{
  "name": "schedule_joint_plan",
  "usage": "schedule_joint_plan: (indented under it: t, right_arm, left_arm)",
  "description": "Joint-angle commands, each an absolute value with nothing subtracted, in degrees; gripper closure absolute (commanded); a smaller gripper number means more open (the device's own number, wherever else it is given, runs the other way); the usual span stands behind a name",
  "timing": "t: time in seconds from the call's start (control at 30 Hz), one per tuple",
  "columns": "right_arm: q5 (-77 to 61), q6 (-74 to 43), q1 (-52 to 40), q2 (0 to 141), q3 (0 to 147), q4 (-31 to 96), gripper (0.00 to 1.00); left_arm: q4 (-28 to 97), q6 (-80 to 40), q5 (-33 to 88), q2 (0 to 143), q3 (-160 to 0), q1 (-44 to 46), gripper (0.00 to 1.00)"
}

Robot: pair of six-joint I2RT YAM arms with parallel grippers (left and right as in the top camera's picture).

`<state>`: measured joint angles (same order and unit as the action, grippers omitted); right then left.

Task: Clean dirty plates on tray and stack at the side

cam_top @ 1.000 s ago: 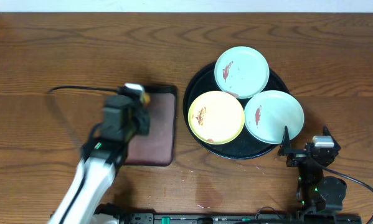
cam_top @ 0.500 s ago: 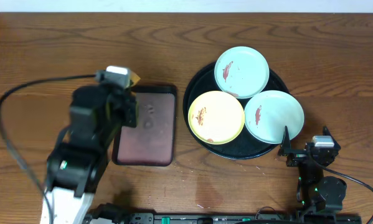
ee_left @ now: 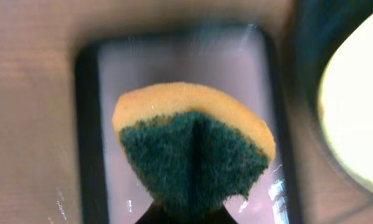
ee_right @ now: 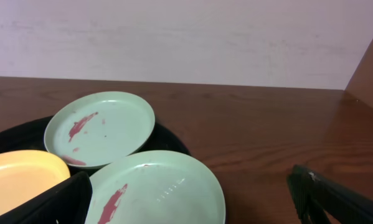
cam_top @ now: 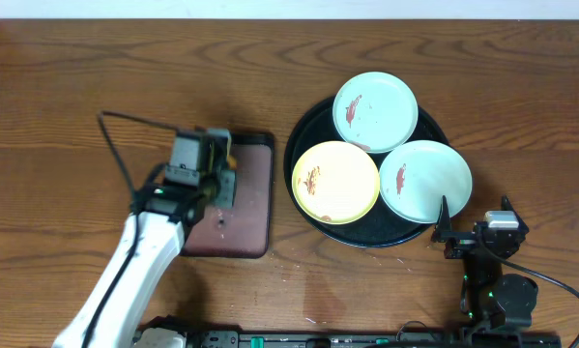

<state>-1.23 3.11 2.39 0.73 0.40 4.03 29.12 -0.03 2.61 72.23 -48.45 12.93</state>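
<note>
Plates (cam_top: 335, 182), three, small, round and shallow with smooth low rims, all on the tray (cam_top: 303, 130), a wide glossy black disc with a raised edge, right of centre on the wood-grain table (cam_top: 125, 77); far mint plate (cam_top: 375, 111) and near mint plate (cam_top: 425, 181) pale blue-green, yellow plate (cam_top: 318, 198) pale and matte, each bearing reddish-brown smears; the three packed edge to edge, near mint plate overhanging the tray's rim; order of overlap among them hard to make out. Right gripper (ee_right: 187, 180) just beside that overhanging plate, black fingers spread wide, nothing between them, both cut off by the lower edge of the right wrist view. Left gripper (ee_left: 186, 216) pinched onto the sponge (ee_left: 192, 146), orange-yellow foam backed by coarse dark green scouring fibre, bent into a fold, above the maroon tray (cam_top: 252, 213), a rectangle with rounded corners and black rim; fingertips almost wholly out of frame, left wrist view blurred, sponge largely hidden beneath the arm in the overhead view
</note>
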Motion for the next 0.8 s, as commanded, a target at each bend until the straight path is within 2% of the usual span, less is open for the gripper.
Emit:
schedule_joint_plan:
  t: [0.0, 0.17, 0.3, 0.5, 0.63, 0.77]
  right_arm:
    - [-0.89, 2.2, 2.7, 0.64, 0.34, 4.29, 0.01]
    - [-0.89, 2.2, 2.7, 0.64, 0.34, 4.29, 0.01]
    - [-0.86, 2.2, 2.7, 0.64, 0.34, 4.29, 0.01]
    - [-0.86, 2.2, 2.7, 0.64, 0.34, 4.29, 0.01]
    - [-0.89, 2.2, 2.7, 0.64, 0.34, 4.29, 0.01]
    - [-0.89, 2.2, 2.7, 0.64, 0.34, 4.29, 0.01]
  left_arm:
    - [29.1, -2.68, 2.52, 62.46, -59.07, 15.62, 0.93]
    - [27.18, -7.79, 2.52, 54.54, -59.75, 19.92, 0.93]
    - [27.11, -18.44, 3.2, 54.98, -59.42, 23.79, 0.93]
    - [25.78, -26.3, 3.25, 65.28, -59.31, 29.15, 0.92]
    - [23.88, -37.12, 3.49, 74.91, -59.31, 32.14, 0.83]
    - [19.81, -38.26, 4.89, 83.53, -59.33, 34.52, 0.84]
